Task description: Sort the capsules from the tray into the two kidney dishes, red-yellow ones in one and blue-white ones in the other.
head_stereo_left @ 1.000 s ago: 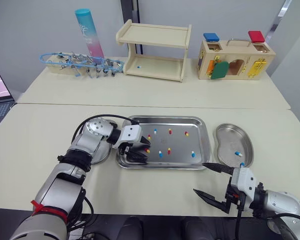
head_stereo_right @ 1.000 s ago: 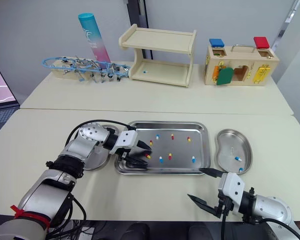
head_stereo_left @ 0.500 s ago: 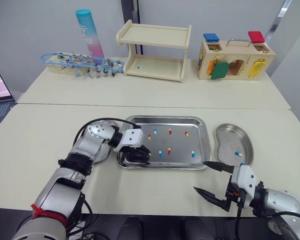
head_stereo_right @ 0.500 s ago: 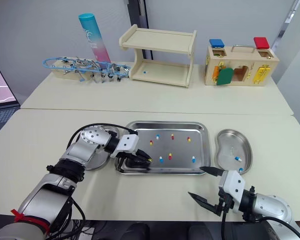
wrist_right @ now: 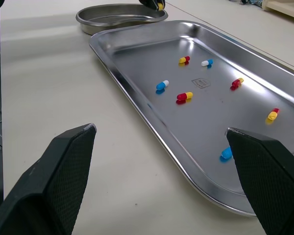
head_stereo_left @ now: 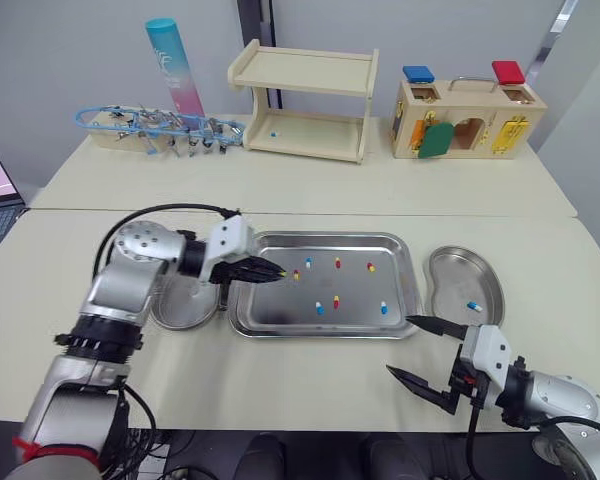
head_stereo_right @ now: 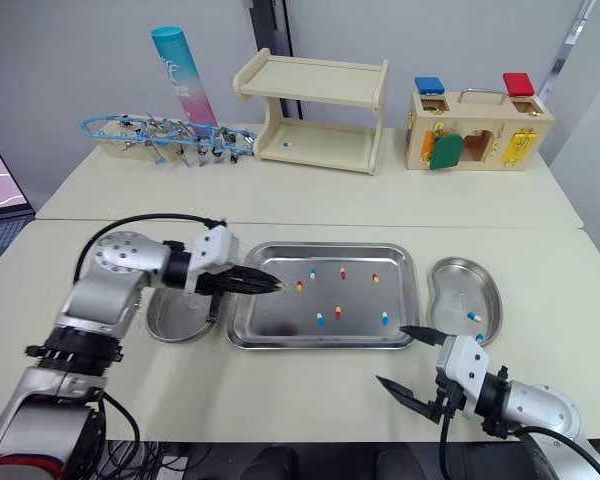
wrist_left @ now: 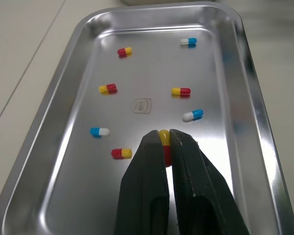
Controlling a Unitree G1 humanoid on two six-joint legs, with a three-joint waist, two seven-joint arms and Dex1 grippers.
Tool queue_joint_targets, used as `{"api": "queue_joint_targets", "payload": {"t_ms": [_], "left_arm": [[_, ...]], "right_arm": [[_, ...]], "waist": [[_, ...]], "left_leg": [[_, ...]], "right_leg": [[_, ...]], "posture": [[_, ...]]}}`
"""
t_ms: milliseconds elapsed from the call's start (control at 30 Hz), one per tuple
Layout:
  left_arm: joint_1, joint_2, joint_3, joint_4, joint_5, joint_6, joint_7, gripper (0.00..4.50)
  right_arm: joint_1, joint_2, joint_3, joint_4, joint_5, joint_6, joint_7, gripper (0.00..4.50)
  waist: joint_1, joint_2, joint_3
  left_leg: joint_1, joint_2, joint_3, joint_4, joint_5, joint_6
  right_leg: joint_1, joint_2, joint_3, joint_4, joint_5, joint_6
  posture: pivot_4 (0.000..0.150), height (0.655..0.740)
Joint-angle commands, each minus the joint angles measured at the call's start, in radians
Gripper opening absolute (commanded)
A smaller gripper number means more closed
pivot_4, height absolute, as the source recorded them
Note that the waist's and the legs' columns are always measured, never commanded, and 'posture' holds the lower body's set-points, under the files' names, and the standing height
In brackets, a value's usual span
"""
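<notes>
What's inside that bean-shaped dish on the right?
Two blue-white capsules lie in the right kidney dish; the rest of its visible floor looks bare. The right end effector may cover its nearest edge.

The tray (head_stereo_left: 280, 315) is seen to be polished metal, mirror-bright, and the two kidney dishes (head_stereo_left: 460, 270) are of the same shiny metal. The capsules (wrist_left: 180, 91) are glossy, like plastic, as is the capsule (wrist_left: 163, 136) pinched by the left gripper (wrist_left: 164, 135), whose fingers (wrist_left: 142, 196) are matt black. The pads (wrist_right: 63, 181) of the right gripper (head_stereo_left: 399, 346) are finely textured. The table (head_stereo_left: 540, 260) is matt cream; the shelf (head_stereo_left: 305, 70) is pale bare wood
</notes>
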Motion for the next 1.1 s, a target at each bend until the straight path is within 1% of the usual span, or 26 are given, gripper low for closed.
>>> {"api": "queue_joint_targets", "payload": {"t_ms": [33,133,267,433,600,733,933,1067,1100], "left_arm": [[0.069,0.076,0.123,-0.104,-0.066,0.101,0.061,0.02],[0.143,0.13,0.206,-0.14,-0.103,0.165,0.102,0.02],[0.278,0.2,0.351,-0.137,-0.127,0.212,0.16,0.02],[0.377,0.2,0.439,-0.16,-0.152,0.259,0.233,0.02],[0.42,0.176,0.456,-0.193,-0.174,0.296,0.306,0.02],[0.41,0.165,0.449,-0.208,-0.206,0.335,0.33,0.02],[0.382,0.162,0.424,-0.191,-0.204,0.347,0.371,0.02],[0.371,0.164,0.417,-0.183,-0.204,0.342,0.381,1.09],[0.368,0.161,0.422,-0.185,-0.212,0.347,0.384,1.45]], "right_arm": [[-0.024,0.007,0.007,-0.013,0.014,-0.023,0.008,4.5],[-0.046,0.01,0.026,-0.011,0.016,-0.024,0.018,4.5],[-0.103,0.021,0.06,-0.009,0.025,-0.013,0.027,4.5],[-0.15,0.026,0.093,-0.01,0.032,0.003,0.037,4.5],[-0.188,0.028,0.113,-0.003,0.033,0.02,0.045,4.5],[-0.205,0.028,0.118,-0.001,0.035,0.032,0.046,4.5],[-0.208,0.027,0.119,-0.008,0.035,0.047,0.042,4.5],[-0.204,0.024,0.112,-0.016,0.035,0.056,0.04,4.5],[-0.203,0.023,0.11,-0.018,0.036,0.057,0.039,4.5]], "waist": [[-0.003,0.0,0.0],[-0.004,0.0,0.0],[-0.01,0.0,0.0],[0.0,0.0,0.0],[0.009,0.0,0.0],[0.009,0.0,0.0],[0.009,0.0,0.0],[0.009,0.0,0.0],[0.009,0.0,0.0]], "left_leg": [[0.0,0.0,0.0,0.0,0.0,0.0],[0.0,0.0,0.0,0.0,0.0,0.0],[0.0,0.0,0.0,-0.001,0.0,0.0],[0.0,0.0,0.0,-0.001,0.0,0.0],[0.0,0.0,0.0,-0.001,0.0,0.0],[0.0,0.0,0.0,-0.001,0.0,0.0],[0.0,0.0,0.0,-0.001,0.0,0.0],[0.0,0.0,0.0,-0.001,0.0,0.0],[0.0,0.0,0.0,-0.001,0.0,0.0]], "right_leg": [[0.0,0.0,0.0,0.0,0.0,0.0],[0.0,0.0,0.0,0.0,0.0,0.0],[-0.001,0.0,0.0,0.0,0.0,0.0],[-0.001,0.0,0.0,0.0,0.0,0.0],[-0.001,0.0,0.0,0.0,0.0,0.0],[-0.001,0.0,0.0,0.0,0.0,0.0],[-0.001,0.0,0.0,0.0,0.0,0.0],[-0.001,0.0,0.0,0.0,0.0,0.0],[-0.001,0.0,0.0,0.0,0.0,0.0]], "posture": [[0.15,0.74],[0.15,0.74],[0.15,0.74],[0.15,0.74],[0.15,0.74],[0.15,0.74],[0.15,0.74],[0.15,0.74],[0.15,0.74]]}}
